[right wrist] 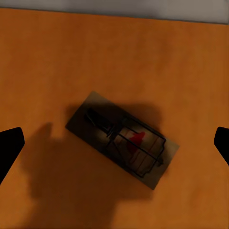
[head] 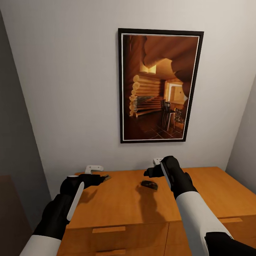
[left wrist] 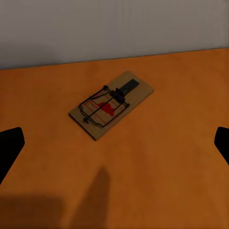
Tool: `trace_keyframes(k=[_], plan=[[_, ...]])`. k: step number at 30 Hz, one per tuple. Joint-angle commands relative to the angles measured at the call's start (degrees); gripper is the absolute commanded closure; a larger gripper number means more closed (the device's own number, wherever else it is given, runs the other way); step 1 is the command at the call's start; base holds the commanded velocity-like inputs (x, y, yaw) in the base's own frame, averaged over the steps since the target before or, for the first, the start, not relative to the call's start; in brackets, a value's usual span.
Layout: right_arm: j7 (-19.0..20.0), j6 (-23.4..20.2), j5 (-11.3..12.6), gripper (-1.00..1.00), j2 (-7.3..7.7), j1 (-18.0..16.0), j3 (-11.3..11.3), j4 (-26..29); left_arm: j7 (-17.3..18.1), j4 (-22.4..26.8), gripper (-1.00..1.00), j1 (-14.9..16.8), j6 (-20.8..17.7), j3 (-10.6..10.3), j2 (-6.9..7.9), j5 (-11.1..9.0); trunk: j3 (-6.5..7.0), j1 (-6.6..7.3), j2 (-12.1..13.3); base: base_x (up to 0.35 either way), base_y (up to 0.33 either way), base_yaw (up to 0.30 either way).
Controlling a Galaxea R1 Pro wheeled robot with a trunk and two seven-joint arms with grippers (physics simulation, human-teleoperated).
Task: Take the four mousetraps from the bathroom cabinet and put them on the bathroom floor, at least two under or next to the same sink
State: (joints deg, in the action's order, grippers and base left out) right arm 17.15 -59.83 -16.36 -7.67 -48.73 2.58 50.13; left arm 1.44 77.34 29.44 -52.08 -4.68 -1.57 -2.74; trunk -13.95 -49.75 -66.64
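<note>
**Both grippers poised over mousetraps on cabinet top**

Fingers spread wide, grasping nothing. Left gripper (head: 101, 177) beside a mousetrap (left wrist: 111, 105) at 10 o'clock on the cabinet (head: 117, 206); right gripper (head: 151, 173) above the central mousetrap (right wrist: 122, 140). Best lowered straight, pinching the wooden edges, avoiding the wire.

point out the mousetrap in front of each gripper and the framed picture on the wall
left mousetrap (left wrist: 111, 105), left wrist view, on its red-marked middle.
right mousetrap (right wrist: 122, 139), right wrist view, on its wire frame.
framed picture (head: 158, 85), head view, on its centre.
</note>
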Motion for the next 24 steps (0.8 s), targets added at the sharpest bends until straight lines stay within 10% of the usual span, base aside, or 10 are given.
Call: trace_keyframes(k=[1,24], plan=[[0.5,-0.2,-0.6,-1.00,-0.07,0.0,0.2,0.1,0.0,0.1,-1.00,0.1,-0.3,0.0,-0.01,-0.3,-0.08,-0.01,-0.1,0.000,0.000,0.000],[0.6,-0.2,-0.6,-1.00,-0.12,0.0,0.2,0.1,0.0,0.0,-1.00,0.1,-0.3,-1.6,-0.04,-0.2,1.89,2.41,4.4,0.000,0.000,0.000]])
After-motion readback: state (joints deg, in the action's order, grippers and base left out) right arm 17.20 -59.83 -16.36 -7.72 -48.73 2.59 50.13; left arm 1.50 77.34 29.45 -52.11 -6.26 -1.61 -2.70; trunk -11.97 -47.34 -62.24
